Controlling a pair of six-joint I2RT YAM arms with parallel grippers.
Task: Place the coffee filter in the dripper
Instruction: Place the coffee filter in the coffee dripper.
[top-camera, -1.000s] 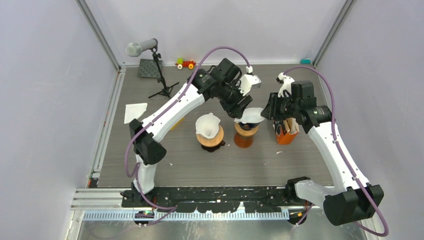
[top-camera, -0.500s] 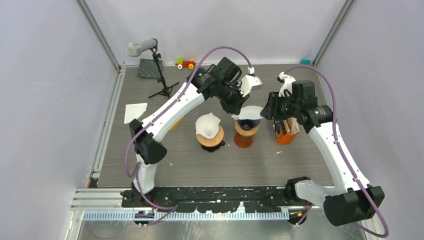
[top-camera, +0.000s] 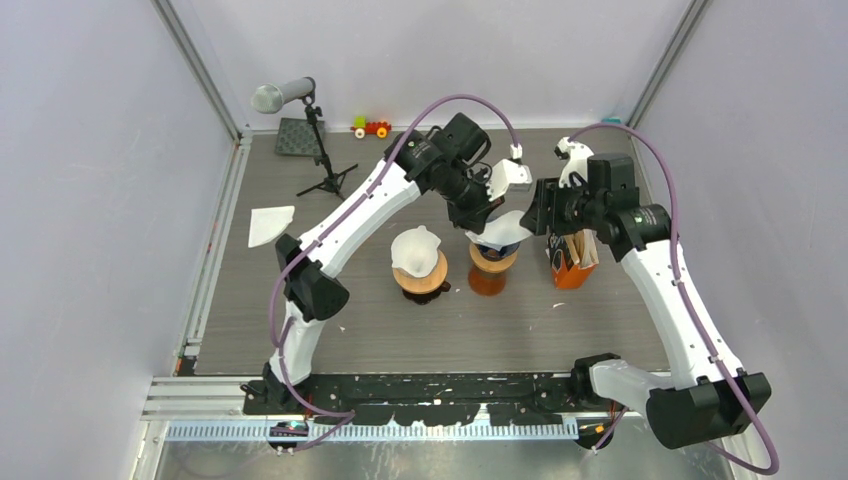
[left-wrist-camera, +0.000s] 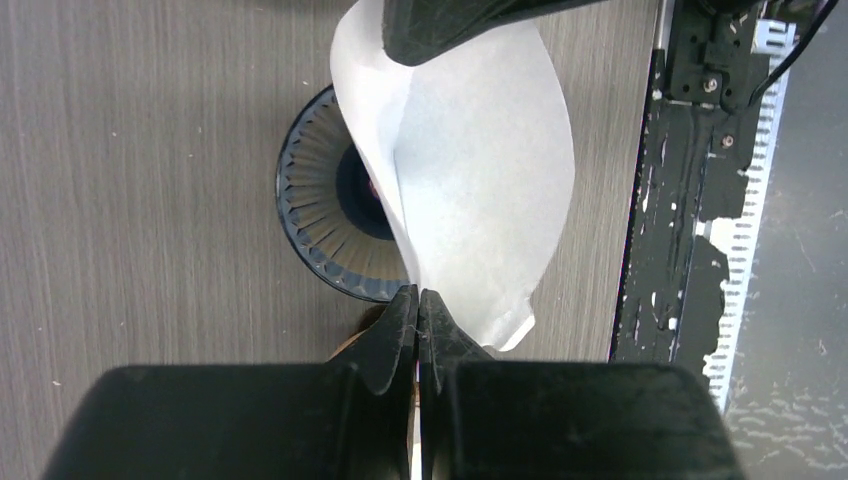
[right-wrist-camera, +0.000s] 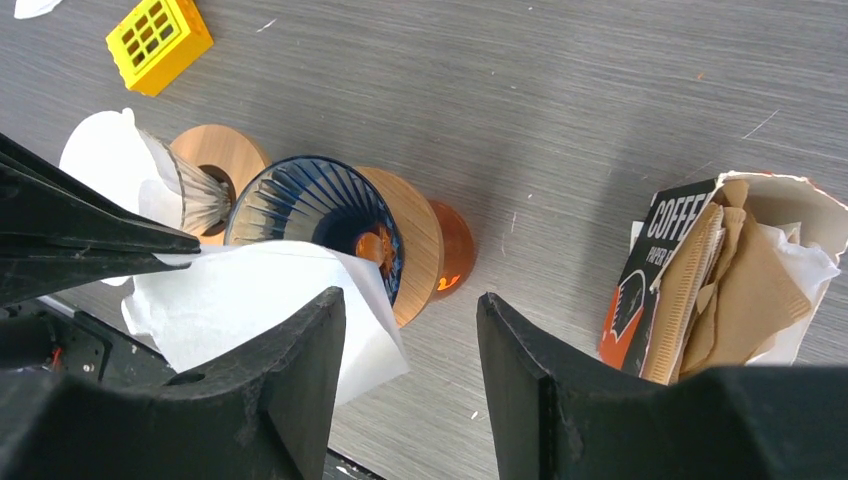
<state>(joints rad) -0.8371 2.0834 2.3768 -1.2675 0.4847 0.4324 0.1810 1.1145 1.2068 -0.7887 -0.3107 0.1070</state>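
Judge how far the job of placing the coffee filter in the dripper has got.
Done: one white coffee filter is out of the filter box and up above the blue dripper. In hand: the left tool is shut on the filter's edge; the right tool stands open beside it, gripping nothing. Left: the filter is not seated in the cone, so it needs lowering in and letting go.

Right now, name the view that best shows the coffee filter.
Left wrist: the coffee filter shows large, its edge pinched by the left gripper. Right wrist shows one side; top external shows it small, between the arms.
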